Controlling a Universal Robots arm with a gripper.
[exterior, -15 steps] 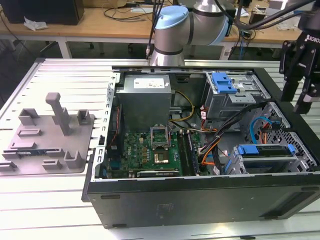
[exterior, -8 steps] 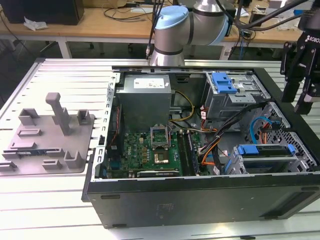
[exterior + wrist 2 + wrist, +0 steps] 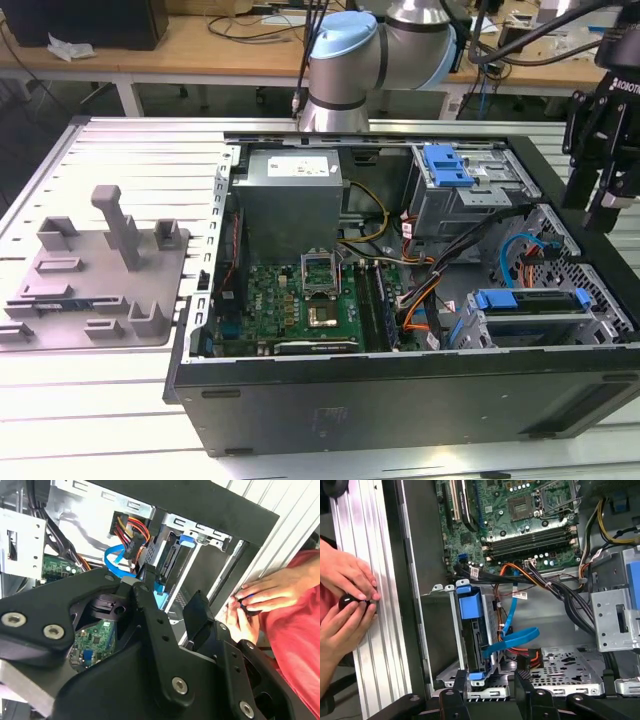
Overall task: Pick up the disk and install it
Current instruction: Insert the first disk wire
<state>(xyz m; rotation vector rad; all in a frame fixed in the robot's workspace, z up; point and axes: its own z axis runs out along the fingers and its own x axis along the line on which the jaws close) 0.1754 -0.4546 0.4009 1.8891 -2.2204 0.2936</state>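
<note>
The disk (image 3: pixel 530 312) sits in the drive cage at the case's front corner, on the exterior view's right, with its blue bracket (image 3: pixel 528 298) on top. In the first wrist view the disk (image 3: pixel 479 640) stands edge-on in the cage between blue bracket ends (image 3: pixel 469 604). My gripper (image 3: pixel 596 215) hangs over the case's edge on the exterior view's right, above and beyond the cage. In both wrist views the gripper (image 3: pixel 490 680) (image 3: pixel 172 597) is open, with nothing between its black fingers (image 3: pixel 145 592) and the cage visible through the gap.
The open computer case (image 3: pixel 400 400) holds a motherboard (image 3: pixel 310 300), a grey power supply (image 3: pixel 290 205), an upper bay with a blue latch (image 3: pixel 447 165) and loose cables (image 3: pixel 515 635). A person's hands (image 3: pixel 345 595) rest on the slotted table beside the case. A grey fixture plate (image 3: pixel 95 280) lies on the exterior view's left.
</note>
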